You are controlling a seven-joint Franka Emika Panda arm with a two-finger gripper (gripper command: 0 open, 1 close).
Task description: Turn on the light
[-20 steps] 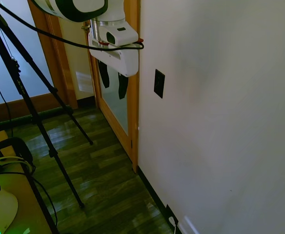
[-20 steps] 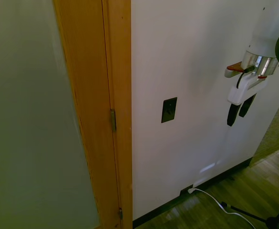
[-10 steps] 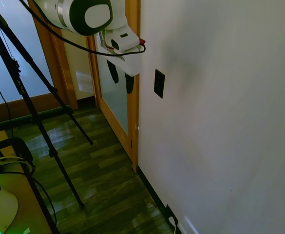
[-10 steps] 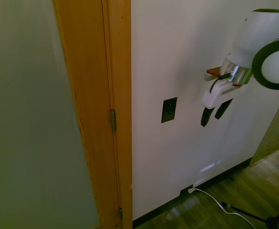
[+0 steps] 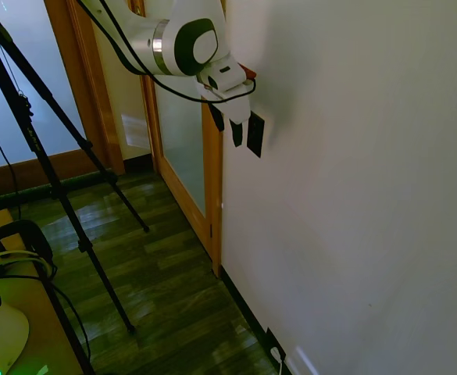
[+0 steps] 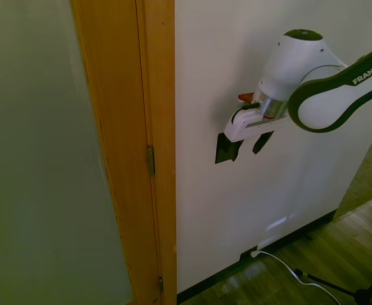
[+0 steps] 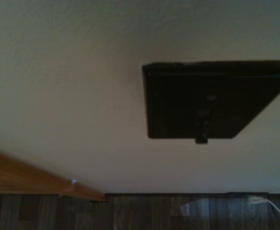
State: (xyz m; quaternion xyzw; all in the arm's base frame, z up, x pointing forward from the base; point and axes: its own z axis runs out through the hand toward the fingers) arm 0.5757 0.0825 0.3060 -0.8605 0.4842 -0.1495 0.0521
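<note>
First exterior: the pincer [image 5: 227,130] hangs open, fingers spread, right at the black wall switch [image 5: 255,134] on the white wall [image 5: 353,156], just past the wooden door frame [image 5: 212,195].

Second exterior: one finger overlaps the switch [image 6: 224,150]; contact unclear.

Wrist: switch [image 7: 211,98] fills the 2 o'clock area, its toggle [image 7: 202,129] visible.

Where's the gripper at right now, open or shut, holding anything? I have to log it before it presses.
Gripper: open, empty, fingers spread right at the black switch plate.
</note>
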